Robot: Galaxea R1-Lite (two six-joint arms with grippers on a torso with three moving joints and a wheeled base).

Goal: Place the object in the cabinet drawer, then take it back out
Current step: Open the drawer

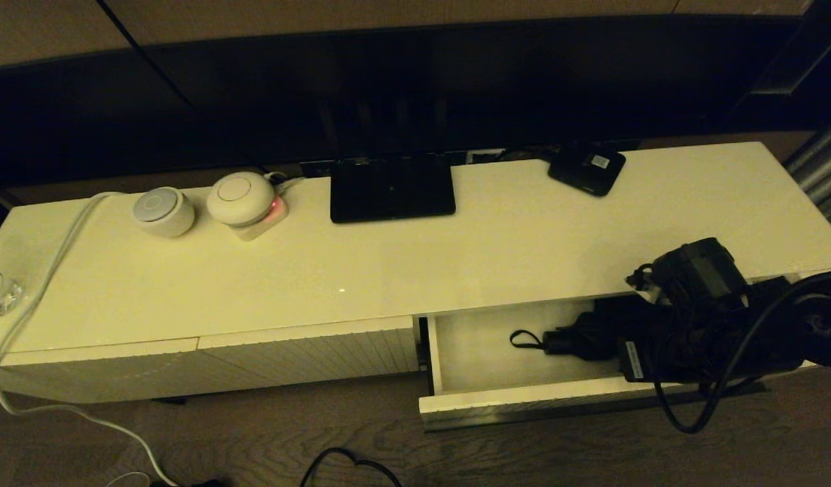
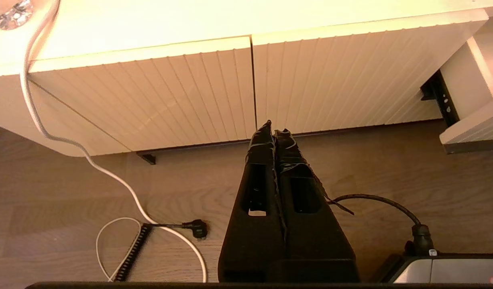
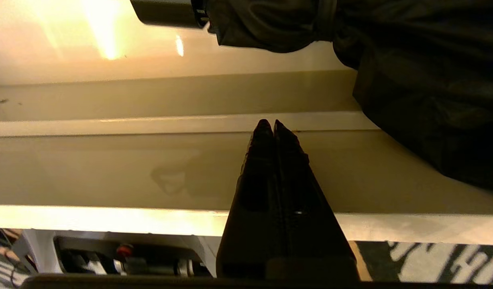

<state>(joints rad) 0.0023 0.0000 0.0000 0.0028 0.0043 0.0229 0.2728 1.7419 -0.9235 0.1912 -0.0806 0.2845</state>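
The cabinet drawer (image 1: 524, 404) stands pulled out at the right end of the cream cabinet. The object, a black folding umbrella (image 1: 578, 338), lies inside on the pale floor, its thin wrist loop pointing left. My right arm (image 1: 700, 277) reaches down into the drawer over the umbrella's right part. In the right wrist view my right gripper (image 3: 274, 122) is shut and holds nothing; its tips point at the drawer's inner wall (image 3: 110, 168), with the umbrella's bunched fabric (image 3: 423, 80) lying beside them. My left gripper (image 2: 274, 126) is shut and empty, well above the floor before the closed fronts.
On the cabinet top are a small black box with a white label (image 1: 587, 169), a black TV foot (image 1: 392, 189), two round white devices (image 1: 163, 211) and a white cable (image 1: 43, 291). Closed ribbed fronts (image 2: 150, 100) lie left of the drawer. Cables trail on the wooden floor (image 2: 170, 233).
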